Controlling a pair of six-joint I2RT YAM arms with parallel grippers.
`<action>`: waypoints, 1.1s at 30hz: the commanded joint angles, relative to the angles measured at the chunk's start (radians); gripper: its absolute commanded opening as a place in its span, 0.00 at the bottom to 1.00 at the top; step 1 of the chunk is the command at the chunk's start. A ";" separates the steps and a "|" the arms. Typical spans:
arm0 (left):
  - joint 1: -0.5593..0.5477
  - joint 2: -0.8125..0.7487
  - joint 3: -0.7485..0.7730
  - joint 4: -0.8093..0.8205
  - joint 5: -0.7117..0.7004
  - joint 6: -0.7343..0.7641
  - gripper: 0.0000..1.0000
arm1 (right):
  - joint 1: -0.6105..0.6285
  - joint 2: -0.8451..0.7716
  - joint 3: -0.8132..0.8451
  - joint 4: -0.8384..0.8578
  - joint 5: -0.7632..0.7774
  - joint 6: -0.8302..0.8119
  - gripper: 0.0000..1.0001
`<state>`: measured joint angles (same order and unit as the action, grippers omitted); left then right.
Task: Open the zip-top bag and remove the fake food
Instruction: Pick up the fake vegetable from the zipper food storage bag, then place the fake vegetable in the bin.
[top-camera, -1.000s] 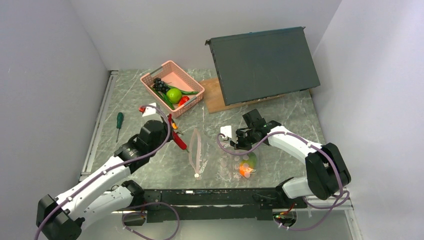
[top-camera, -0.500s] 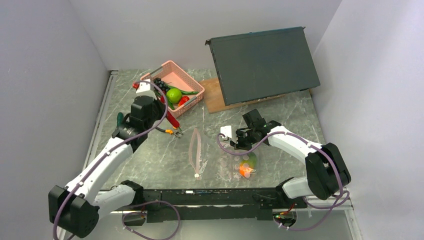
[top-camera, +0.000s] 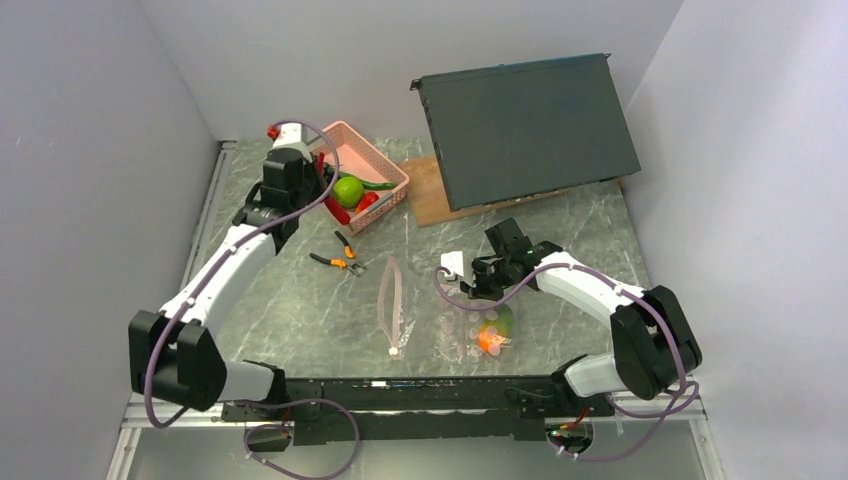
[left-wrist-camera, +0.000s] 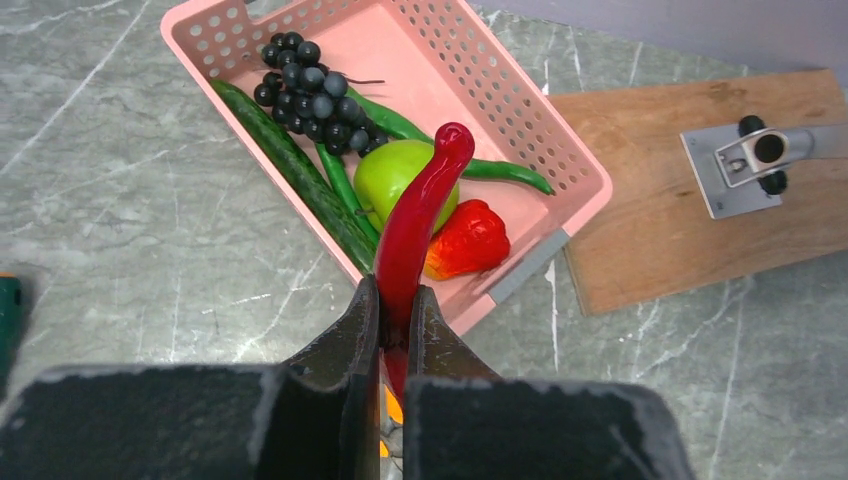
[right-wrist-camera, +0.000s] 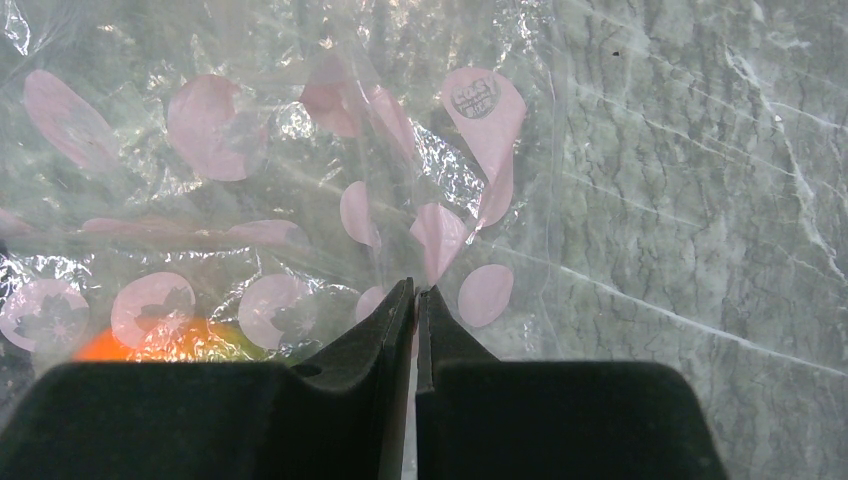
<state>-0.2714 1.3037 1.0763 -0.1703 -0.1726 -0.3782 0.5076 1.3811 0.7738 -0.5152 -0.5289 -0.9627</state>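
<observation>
Gripping a red pepper (left-wrist-camera: 418, 205), the left claw (left-wrist-camera: 397, 292) has swung to the basket (left-wrist-camera: 560, 140) at eleven o'clock. The right claw (right-wrist-camera: 414, 300) pinches the bag (right-wrist-camera: 250, 150) shut-jawed, with the mango (right-wrist-camera: 150, 345) remaining inside.

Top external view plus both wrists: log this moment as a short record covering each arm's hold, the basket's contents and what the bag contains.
left fingers: shut on red pepper, at the near edge of the pink basket
right fingers: pinched shut on the zip-top bag
basket contents: black grapes, cucumber, green pepper, green apple, small red piece
in bag: orange-green mango
loose on table: orange-handled pliers
</observation>
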 joint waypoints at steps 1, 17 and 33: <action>0.019 0.056 0.093 -0.007 0.003 0.053 0.00 | 0.000 0.000 -0.001 0.001 -0.007 -0.021 0.08; 0.068 0.302 0.327 -0.112 -0.003 0.063 0.00 | 0.002 0.002 -0.001 0.002 -0.001 -0.024 0.08; 0.096 0.458 0.457 -0.181 -0.001 0.031 0.00 | 0.004 -0.001 -0.002 0.001 0.000 -0.028 0.08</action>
<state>-0.1829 1.7367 1.4731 -0.3309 -0.1757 -0.3355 0.5076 1.3815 0.7738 -0.5152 -0.5247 -0.9703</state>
